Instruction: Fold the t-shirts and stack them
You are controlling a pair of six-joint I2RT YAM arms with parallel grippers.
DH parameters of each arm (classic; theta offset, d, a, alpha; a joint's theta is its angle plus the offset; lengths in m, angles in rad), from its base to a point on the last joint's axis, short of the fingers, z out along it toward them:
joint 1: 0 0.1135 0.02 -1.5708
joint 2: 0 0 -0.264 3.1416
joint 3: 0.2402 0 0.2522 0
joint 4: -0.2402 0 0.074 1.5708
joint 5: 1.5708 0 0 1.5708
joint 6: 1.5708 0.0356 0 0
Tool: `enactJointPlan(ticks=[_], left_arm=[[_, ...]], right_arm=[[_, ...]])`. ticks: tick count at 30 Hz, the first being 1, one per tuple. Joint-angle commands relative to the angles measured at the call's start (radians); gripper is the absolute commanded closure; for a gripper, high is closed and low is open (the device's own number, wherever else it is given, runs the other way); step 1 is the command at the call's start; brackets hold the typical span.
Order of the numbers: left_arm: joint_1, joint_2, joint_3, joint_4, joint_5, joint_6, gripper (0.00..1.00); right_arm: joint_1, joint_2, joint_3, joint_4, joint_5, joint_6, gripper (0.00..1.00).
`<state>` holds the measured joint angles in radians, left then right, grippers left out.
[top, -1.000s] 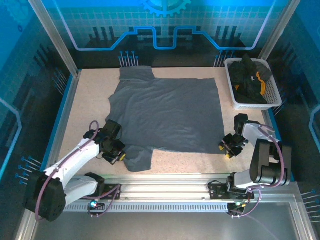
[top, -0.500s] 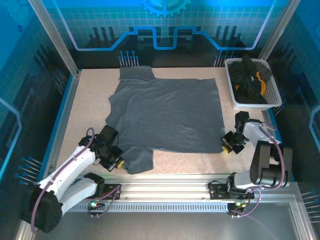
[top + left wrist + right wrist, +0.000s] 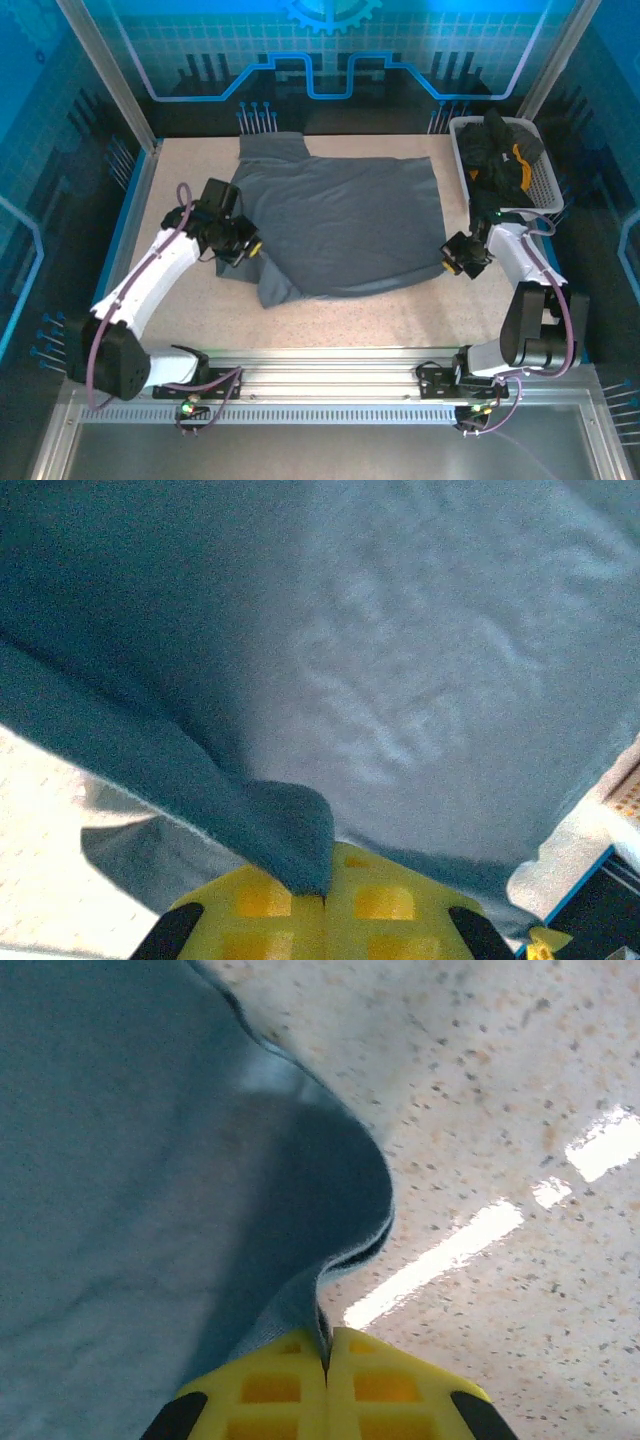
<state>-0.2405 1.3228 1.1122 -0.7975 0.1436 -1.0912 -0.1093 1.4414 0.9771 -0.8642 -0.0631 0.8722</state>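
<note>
grey t-shirt (image 3: 340, 225): one, spread on the surface (image 3: 400, 310).
black t-shirts (image 3: 495, 150): heaped in the basket (image 3: 545, 180) (count cannot be told).
left tool (image 3: 243, 249): clamped on the grey t-shirt's left edge.
right tool (image 3: 455, 258): clamped on its right corner.

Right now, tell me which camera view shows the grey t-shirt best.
The top external view: it shows the whole grey t-shirt spread on the table, its near edge held by the left gripper and right gripper. Each wrist view gives a close-up of its cloth pinched between yellow fingers.
</note>
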Motion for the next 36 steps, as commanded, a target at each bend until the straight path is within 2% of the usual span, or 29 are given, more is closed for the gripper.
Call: enactJointPlan(ticks=[1, 10, 20, 36], left_arm=[[0.037, 0.085, 0.107, 0.075, 0.008, 0.068, 1.00], [0.132, 0.249, 0.261, 0.088, -0.019, 0.159, 1.00], [0.194, 0.296, 0.282, 0.107, -0.027, 0.189, 1.00], [0.240, 0.288, 0.263, 0.086, -0.073, 0.201, 1.00]], right_arm=[[0.014, 0.057, 0.054, -0.035, -0.003, 0.017, 1.00], [0.020, 0.196, 0.191, -0.042, 0.037, 0.071, 1.00], [0.032, 0.324, 0.332, -0.066, 0.047, 0.086, 1.00], [0.031, 0.435, 0.436, -0.074, 0.062, 0.068, 1.00]])
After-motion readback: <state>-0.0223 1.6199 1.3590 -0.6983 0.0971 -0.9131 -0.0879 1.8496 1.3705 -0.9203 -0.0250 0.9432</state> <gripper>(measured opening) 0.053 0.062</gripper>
